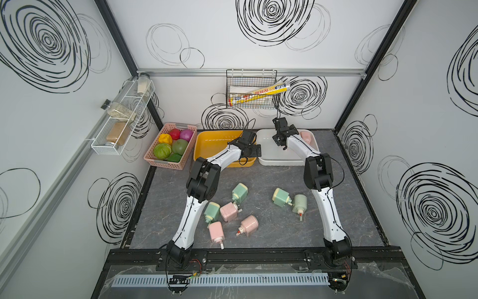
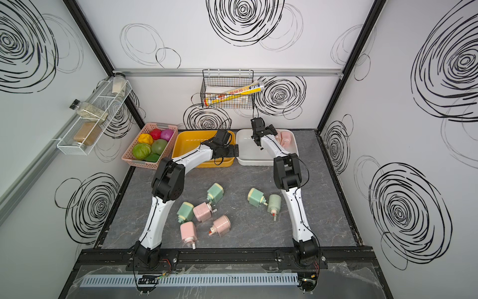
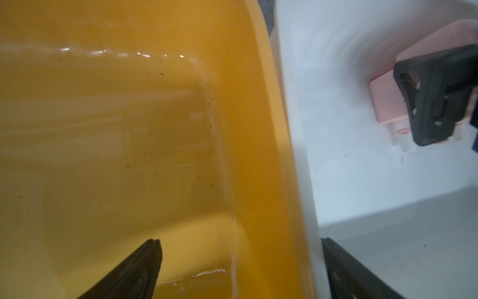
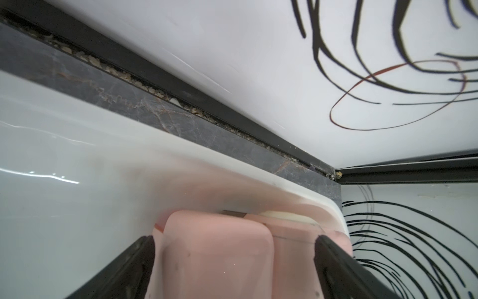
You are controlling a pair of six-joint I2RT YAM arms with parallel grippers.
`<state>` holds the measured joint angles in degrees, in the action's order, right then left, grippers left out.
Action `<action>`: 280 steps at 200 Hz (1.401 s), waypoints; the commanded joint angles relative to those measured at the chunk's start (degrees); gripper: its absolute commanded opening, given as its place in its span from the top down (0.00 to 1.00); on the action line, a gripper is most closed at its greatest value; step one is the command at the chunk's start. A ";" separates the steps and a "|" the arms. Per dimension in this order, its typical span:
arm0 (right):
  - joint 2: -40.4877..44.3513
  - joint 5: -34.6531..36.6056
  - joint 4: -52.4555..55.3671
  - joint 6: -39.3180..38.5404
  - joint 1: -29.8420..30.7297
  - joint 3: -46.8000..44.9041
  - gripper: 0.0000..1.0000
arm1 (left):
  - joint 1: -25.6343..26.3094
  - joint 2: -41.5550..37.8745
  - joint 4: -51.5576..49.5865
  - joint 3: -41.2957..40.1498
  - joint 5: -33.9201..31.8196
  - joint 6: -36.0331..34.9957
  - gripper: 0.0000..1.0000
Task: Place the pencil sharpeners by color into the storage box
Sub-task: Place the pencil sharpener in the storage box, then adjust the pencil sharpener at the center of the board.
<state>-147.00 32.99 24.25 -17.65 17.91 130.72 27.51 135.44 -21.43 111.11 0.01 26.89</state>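
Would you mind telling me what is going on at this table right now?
The robot is sorting pencil sharpeners by colour. The right gripper hangs open over pink sharpeners lying in the white bin. The left gripper is open above the yellow bin's edge; no sharpener shows in that bin. Four green sharpeners and three more pink sharpeners lie loose on the table.

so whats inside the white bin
Pink pencil sharpeners sit in the far right corner of the white bin; at least two show in the right wrist view. The right arm covers part of the floor, so more may hide there.
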 commanded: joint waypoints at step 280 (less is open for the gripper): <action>81.39 -34.12 -25.11 34.95 1.36 -88.96 0.00 | 14.82 -44.55 -7.30 -37.29 -11.22 -9.70 0.01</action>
<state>-69.34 -5.87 -3.16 15.53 19.33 43.94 38.24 96.49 -25.39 77.32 -5.91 17.32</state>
